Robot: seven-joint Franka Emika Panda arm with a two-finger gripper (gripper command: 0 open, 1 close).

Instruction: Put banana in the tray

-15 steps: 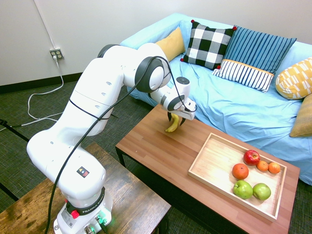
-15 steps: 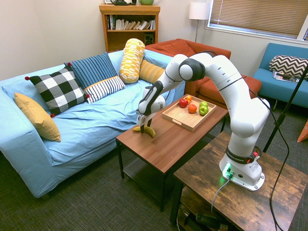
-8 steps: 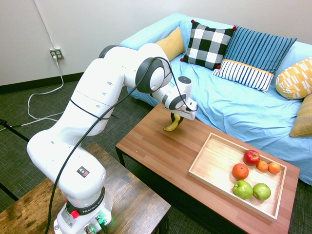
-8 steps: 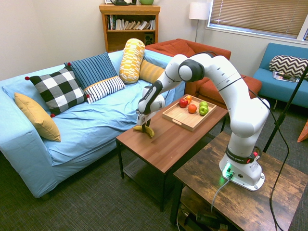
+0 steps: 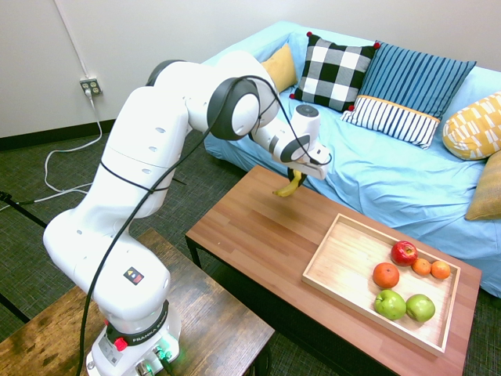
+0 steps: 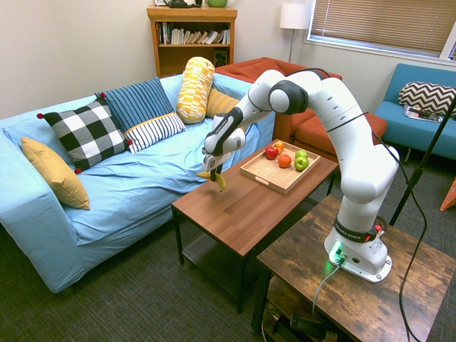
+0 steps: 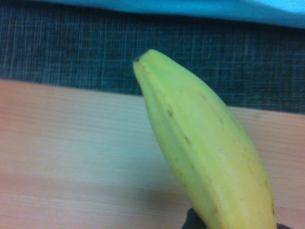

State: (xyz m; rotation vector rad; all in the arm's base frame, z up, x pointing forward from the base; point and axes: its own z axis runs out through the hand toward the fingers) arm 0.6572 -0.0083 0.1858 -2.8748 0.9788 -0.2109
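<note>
The yellow banana (image 5: pixel 289 187) hangs above the brown table's far left end, off the surface, with my gripper (image 5: pixel 297 177) shut on it. From the other side the banana (image 6: pixel 216 178) dangles below the gripper (image 6: pixel 214 169) over the sofa-side edge of the table. Up close, the banana (image 7: pixel 205 157) fills the wrist view, over the table top. The light wooden tray (image 5: pixel 344 262) lies at the table's right end, well to the right of the gripper; in the second exterior view the tray (image 6: pixel 267 177) sits behind the arm.
A red apple (image 5: pixel 404 252), oranges (image 5: pixel 385 275) and two green apples (image 5: pixel 405 305) occupy the tray's right part. The blue sofa (image 5: pixel 376 168) with cushions runs along the table's far side. A darker wooden table (image 5: pixel 203 329) stands beside the near edge.
The gripper closed on the banana and lifted it off the table, moving up and a little toward the tray side.
</note>
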